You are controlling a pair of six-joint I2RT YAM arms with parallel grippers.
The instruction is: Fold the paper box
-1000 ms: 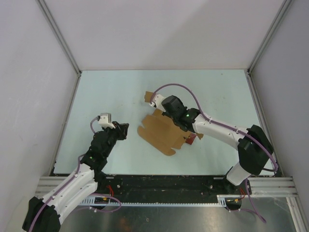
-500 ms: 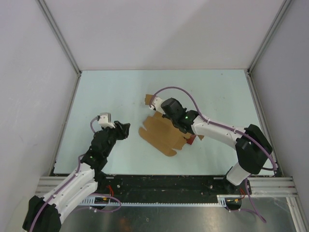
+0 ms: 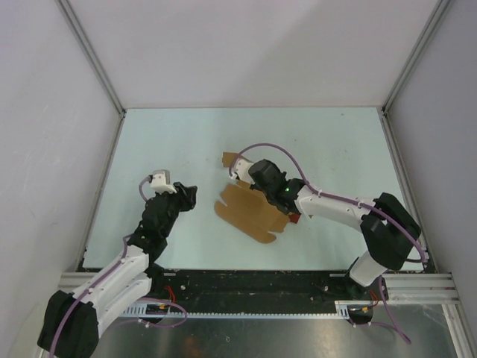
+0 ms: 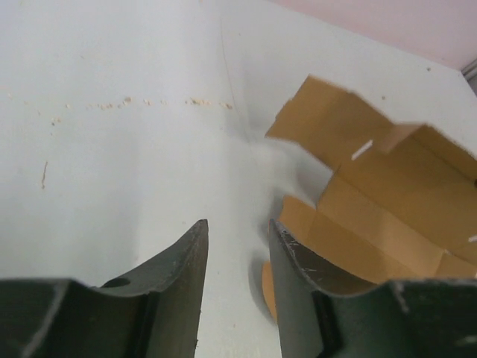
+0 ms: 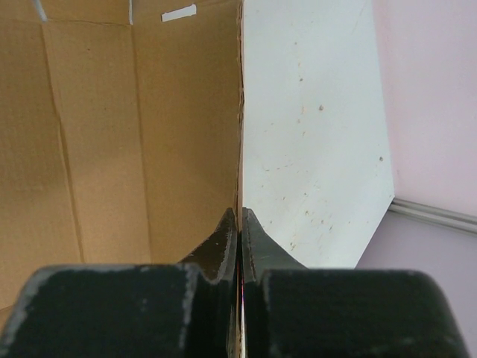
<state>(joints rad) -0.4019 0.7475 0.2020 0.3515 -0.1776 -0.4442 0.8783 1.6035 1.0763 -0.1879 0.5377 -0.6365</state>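
Note:
The paper box [image 3: 250,212] is a brown cardboard sheet lying mid-table, one flap raised at its far end. My right gripper [image 3: 252,181] is over its far side. In the right wrist view the jaws of the right gripper [image 5: 240,212] are shut on the thin edge of an upright panel of the paper box [image 5: 112,127]. My left gripper [image 3: 190,195] is just left of the sheet, apart from it. In the left wrist view the left gripper [image 4: 237,224] is open with only bare table between its fingers, and the paper box [image 4: 387,201] lies to its right.
A tiny dark red square item [image 3: 295,218] lies by the sheet's right edge under the right arm. Grey walls [image 3: 59,149] close the table [image 3: 171,142] on the left, back and right.
The right gripper has barely moved with the box edge, the sheet staying about where it was. The left gripper's jaws have opened wider and it has edged forward.

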